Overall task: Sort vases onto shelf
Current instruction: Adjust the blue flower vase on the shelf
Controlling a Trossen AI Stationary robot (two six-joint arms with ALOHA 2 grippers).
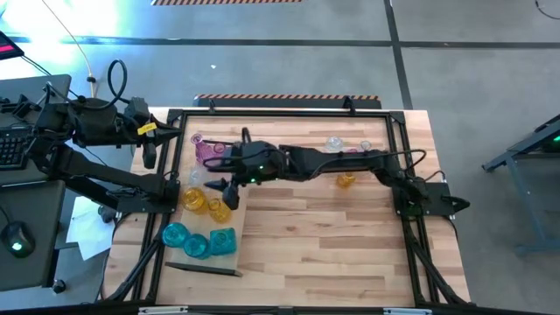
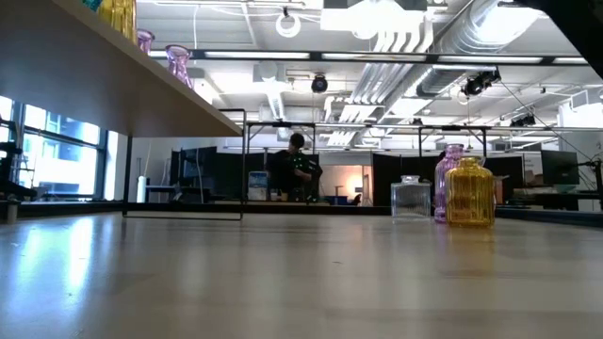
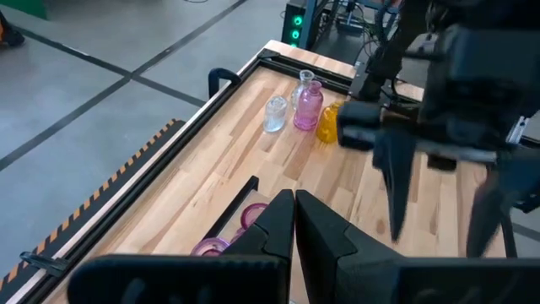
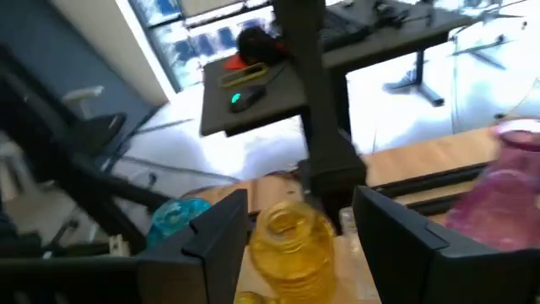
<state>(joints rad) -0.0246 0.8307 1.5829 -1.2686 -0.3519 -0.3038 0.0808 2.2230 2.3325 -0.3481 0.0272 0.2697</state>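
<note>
Reaching across the worktop [image 1: 332, 227], we hold our right gripper [image 4: 299, 232] open near a yellow vase [image 4: 291, 245] standing upright on the shelf [image 1: 229, 197], long axis vertical. Our left gripper [image 3: 294, 228] waits closed nearby, farther from that vase.

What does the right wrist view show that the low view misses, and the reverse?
Right wrist only: the right end effector open near a yellow vase, with a teal vase behind it. Low only: a clear bottle, a yellow jar and a person far behind the table. Both show pink glass: one vase near the end effector, another beside the yellow jar.
</note>
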